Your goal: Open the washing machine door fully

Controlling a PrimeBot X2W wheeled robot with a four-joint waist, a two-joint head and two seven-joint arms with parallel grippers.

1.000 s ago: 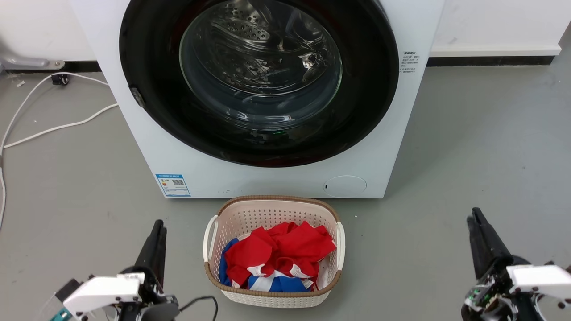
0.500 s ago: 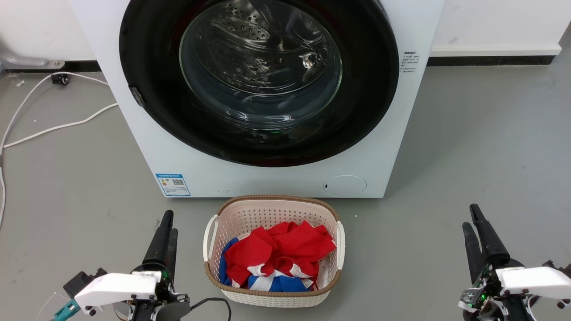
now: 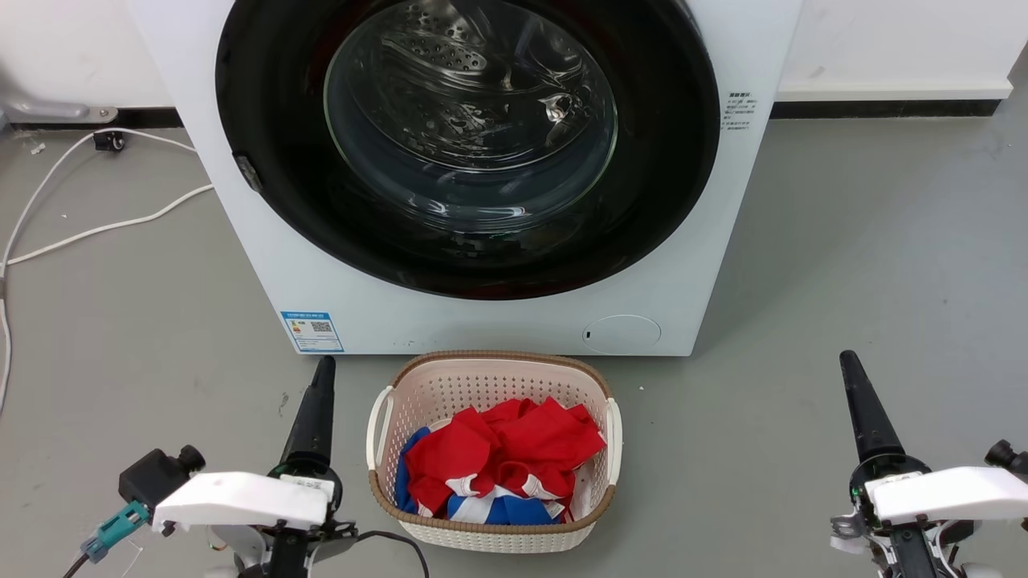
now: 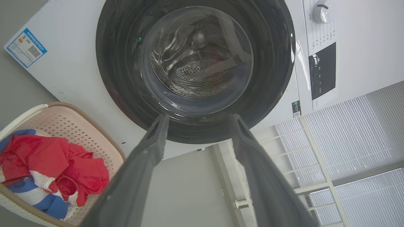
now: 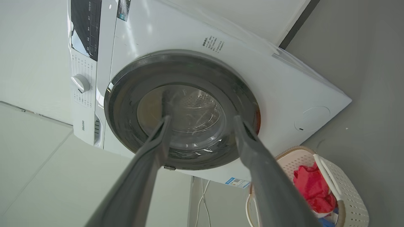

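The washing machine [image 3: 265, 265] is a white box straight ahead on the grey floor. Its washing machine door [image 3: 658, 185], round and glossy black with a clear glass bowl, lies flat against the front; a small grey catch [image 3: 247, 172] sits on its left rim. My left gripper [image 3: 322, 376] is low on the left, well short of the machine. In the left wrist view, the left gripper [image 4: 199, 118] is open, holds nothing and points at the door [image 4: 120, 78]. My right gripper [image 3: 850, 369] is low on the right. It [image 5: 202, 119] is open too and faces the door [image 5: 126, 94].
A beige laundry basket [image 3: 490, 369] with red and blue clothes stands on the floor just in front of the machine, between my grippers. White cables [image 3: 88, 233] trail over the floor at the left. Bare grey floor lies to the right of the machine.
Both grippers have moved up the head view toward the machine. The left one also shifted right, nearer the basket. Each gripper's two fingers now line up edge-on. The door has not moved.
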